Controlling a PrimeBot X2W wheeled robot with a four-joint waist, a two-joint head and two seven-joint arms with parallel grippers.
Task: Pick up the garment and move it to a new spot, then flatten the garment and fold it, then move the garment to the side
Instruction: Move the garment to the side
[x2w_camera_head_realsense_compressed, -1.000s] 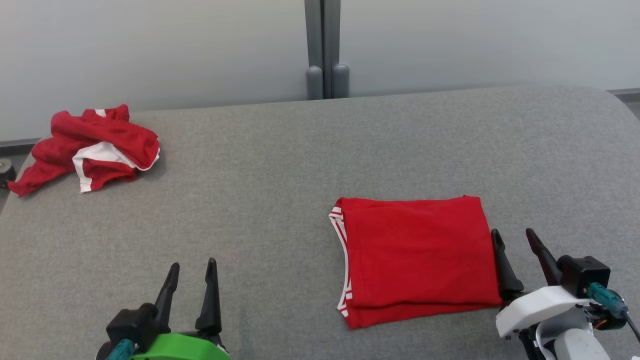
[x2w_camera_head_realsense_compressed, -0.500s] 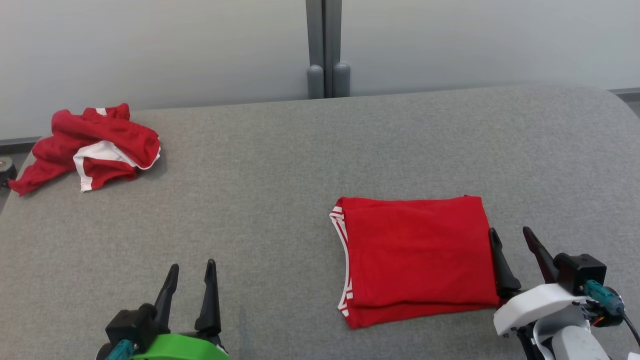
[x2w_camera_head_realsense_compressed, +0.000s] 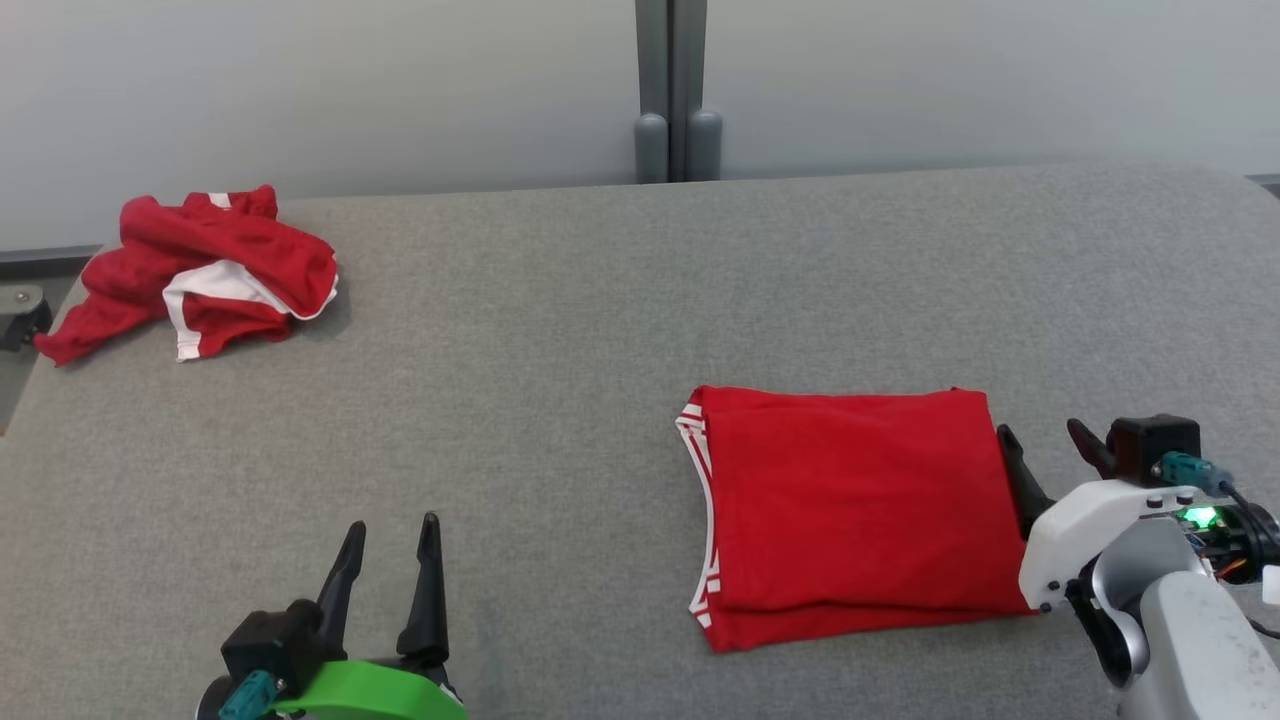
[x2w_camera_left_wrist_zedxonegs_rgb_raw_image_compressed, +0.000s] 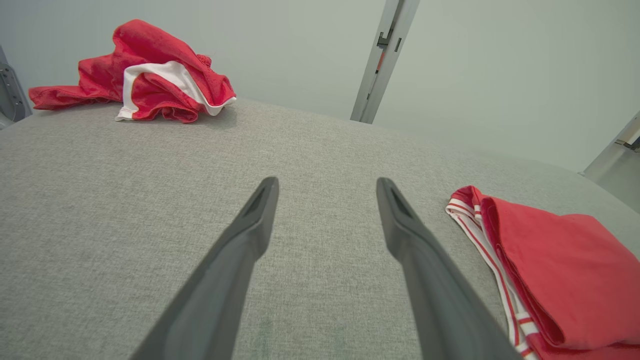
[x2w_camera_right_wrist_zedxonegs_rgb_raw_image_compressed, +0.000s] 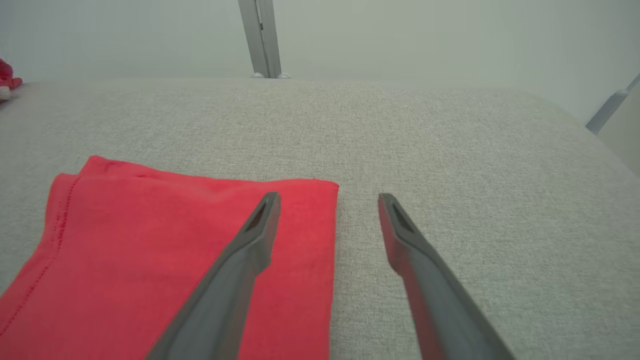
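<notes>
Lower left of the head view, we have the left end effector (x2w_camera_head_realsense_compressed: 394, 522), its two fingers spread wide over bare grey worktop (x2w_camera_head_realsense_compressed: 560, 350), holding nothing. Over at the lower right, the right end effector (x2w_camera_head_realsense_compressed: 1039, 428) is spread wide too and empty. It straddles the right-hand edge of the folded garment (x2w_camera_head_realsense_compressed: 850, 510): in its wrist view one finger lies over red cloth, the other over bare worktop. Whether it touches, we cannot tell. That garment, a neat red rectangle with white stripes along its left edge, lies flat right of centre. So we count two end effectors and two garments: the second, a crumpled red-and-white heap (x2w_camera_head_realsense_compressed: 215, 270), sits at the far upper left. Two grey posts stand behind.
</notes>
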